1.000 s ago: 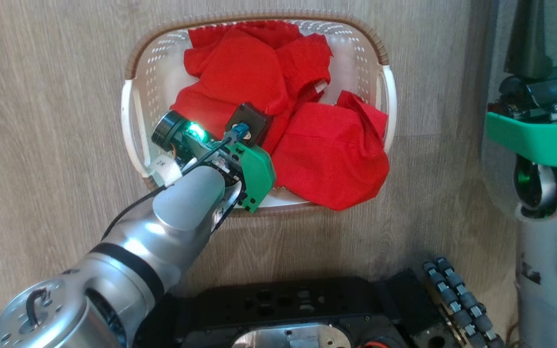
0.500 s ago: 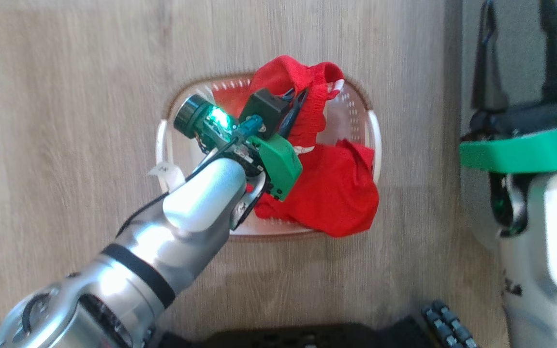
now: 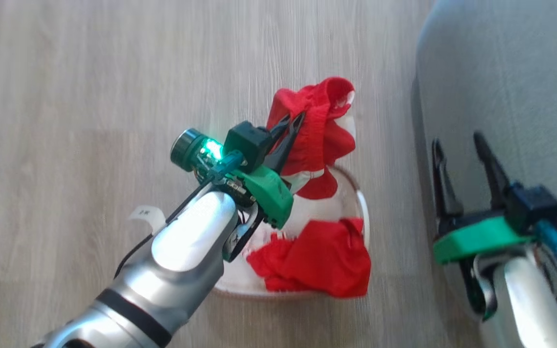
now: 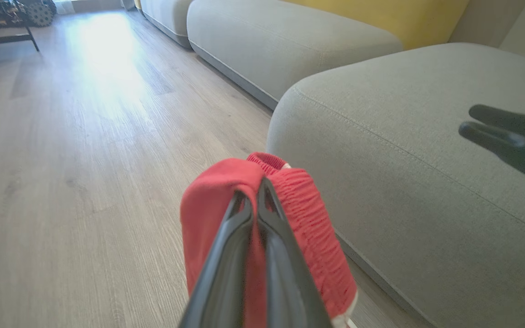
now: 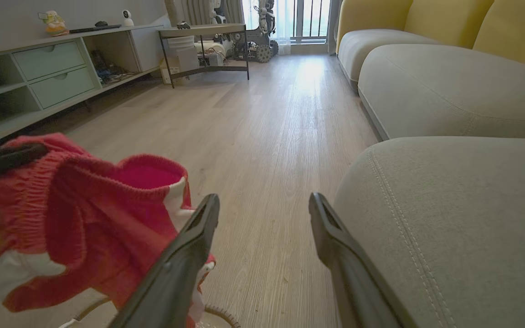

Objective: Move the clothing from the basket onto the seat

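Note:
My left gripper [image 3: 294, 119] [image 4: 252, 189] is shut on a piece of red clothing [image 3: 319, 123] [image 4: 308, 228] [image 5: 84, 228], gripped at its elastic waistband and lifted above the basket [image 3: 361, 205]. More red clothing [image 3: 322, 263] lies in the basket's near end. The grey seat [image 3: 501, 72] [image 4: 404, 150] [image 5: 449, 218] stands just right of the basket. My right gripper [image 3: 457, 140] [image 5: 265, 202] is open with nothing between its fingers, held at the seat's front edge; its fingertips [image 4: 495, 132] show over the seat in the left wrist view.
Pale wood floor [image 3: 90, 96] lies around the basket. Further grey sofa sections with yellow cushions [image 5: 426, 20] run along the right. A low shelf unit with drawers [image 5: 53, 68] and a metal-framed table [image 5: 203, 34] stand far across the room.
The left gripper has risen out of the basket with a red garment hanging from it. The head camera has swung, bringing more of the seat and the right gripper into view.

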### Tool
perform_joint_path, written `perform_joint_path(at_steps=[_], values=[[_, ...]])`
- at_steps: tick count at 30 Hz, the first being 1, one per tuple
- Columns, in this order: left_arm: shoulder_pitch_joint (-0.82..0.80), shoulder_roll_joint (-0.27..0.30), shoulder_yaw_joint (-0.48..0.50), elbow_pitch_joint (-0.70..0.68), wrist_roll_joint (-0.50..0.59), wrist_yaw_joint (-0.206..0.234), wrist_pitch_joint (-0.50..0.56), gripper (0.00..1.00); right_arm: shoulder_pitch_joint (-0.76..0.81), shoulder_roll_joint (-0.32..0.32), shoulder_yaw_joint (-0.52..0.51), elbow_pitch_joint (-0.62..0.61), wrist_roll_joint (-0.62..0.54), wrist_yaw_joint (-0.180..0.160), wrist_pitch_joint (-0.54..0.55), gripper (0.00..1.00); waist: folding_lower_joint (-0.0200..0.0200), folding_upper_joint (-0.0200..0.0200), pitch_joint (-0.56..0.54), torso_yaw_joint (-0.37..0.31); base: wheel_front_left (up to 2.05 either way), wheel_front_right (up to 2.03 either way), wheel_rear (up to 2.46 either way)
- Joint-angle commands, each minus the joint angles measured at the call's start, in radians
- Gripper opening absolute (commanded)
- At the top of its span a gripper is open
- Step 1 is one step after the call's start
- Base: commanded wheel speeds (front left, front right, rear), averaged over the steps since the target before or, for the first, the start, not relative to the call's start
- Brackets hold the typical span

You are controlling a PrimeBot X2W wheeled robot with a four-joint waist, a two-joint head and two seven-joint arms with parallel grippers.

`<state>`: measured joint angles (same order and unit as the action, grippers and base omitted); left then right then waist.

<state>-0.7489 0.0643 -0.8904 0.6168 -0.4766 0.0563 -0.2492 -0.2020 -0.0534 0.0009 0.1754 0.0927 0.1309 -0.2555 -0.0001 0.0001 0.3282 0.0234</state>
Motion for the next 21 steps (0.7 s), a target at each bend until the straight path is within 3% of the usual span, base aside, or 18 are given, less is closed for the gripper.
perform_joint_path(at_steps=[1, 9, 21], values=[[-0.009, 0.023, 0.037, -0.031, 0.009, -0.008, -0.012, 0.0, 0.015, 0.003, 0.023, -0.021, 0.01, 0.0, -0.006, 1.0, 0.0001, -0.0001, -0.147, 0.027, 0.0, 0.0, 0.0], [-0.015, 0.034, 0.049, -0.008, -0.021, -0.063, 0.005, 0.0, 0.102, 0.003, 0.062, 0.027, 0.033, 0.0, -0.006, 1.0, 0.0001, -0.0001, -0.317, 0.047, 0.0, 0.0, 0.0], [-0.101, 0.02, 0.052, -0.054, -0.039, -0.07, 0.049, 0.0, 0.049, 0.003, 0.181, 0.092, 0.047, 0.0, -0.006, 1.0, 0.0001, -0.0001, -0.398, 0.081, 0.0, 0.0, 0.0]])
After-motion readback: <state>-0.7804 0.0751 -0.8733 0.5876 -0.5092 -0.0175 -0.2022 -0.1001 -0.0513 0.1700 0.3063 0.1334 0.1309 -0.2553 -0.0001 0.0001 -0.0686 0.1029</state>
